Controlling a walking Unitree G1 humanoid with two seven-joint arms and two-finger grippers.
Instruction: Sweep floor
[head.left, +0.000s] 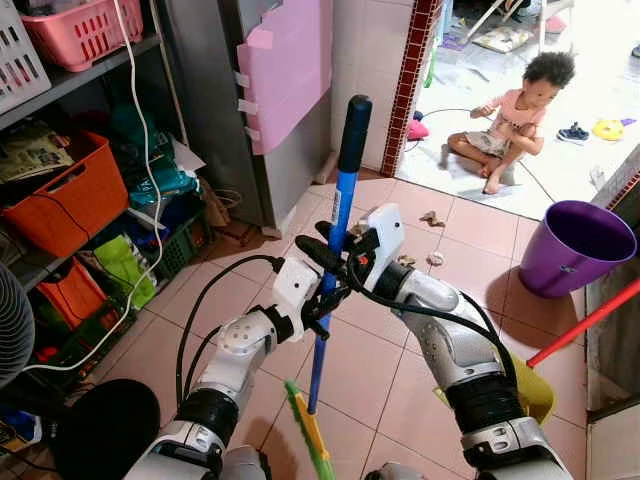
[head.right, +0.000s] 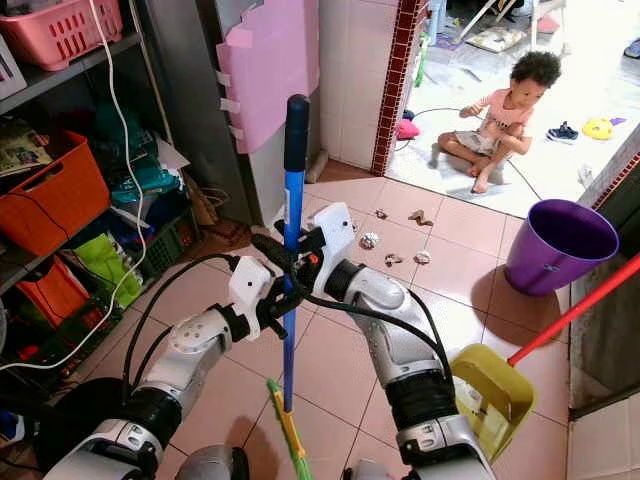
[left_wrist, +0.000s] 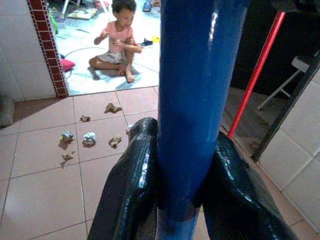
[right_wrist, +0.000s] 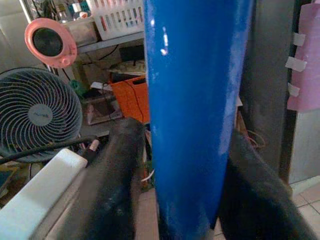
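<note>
Both grippers, left (head.left: 322, 305) and right (head.left: 335, 250), have their fingers closed on the upright blue broom handle (head.left: 338, 240), so if you swing toward the paper scraps (head.right: 392, 243) beyond them, it may slip or twist, and a child (head.left: 515, 120) sits further behind.

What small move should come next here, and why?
Probably step toward the crumpled scraps near the doorway and bring the broom head behind them. Both the left gripper and right gripper already clamp the blue handle, held upright, while the litter lies ahead, with the dustpan beside the right arm.
</note>
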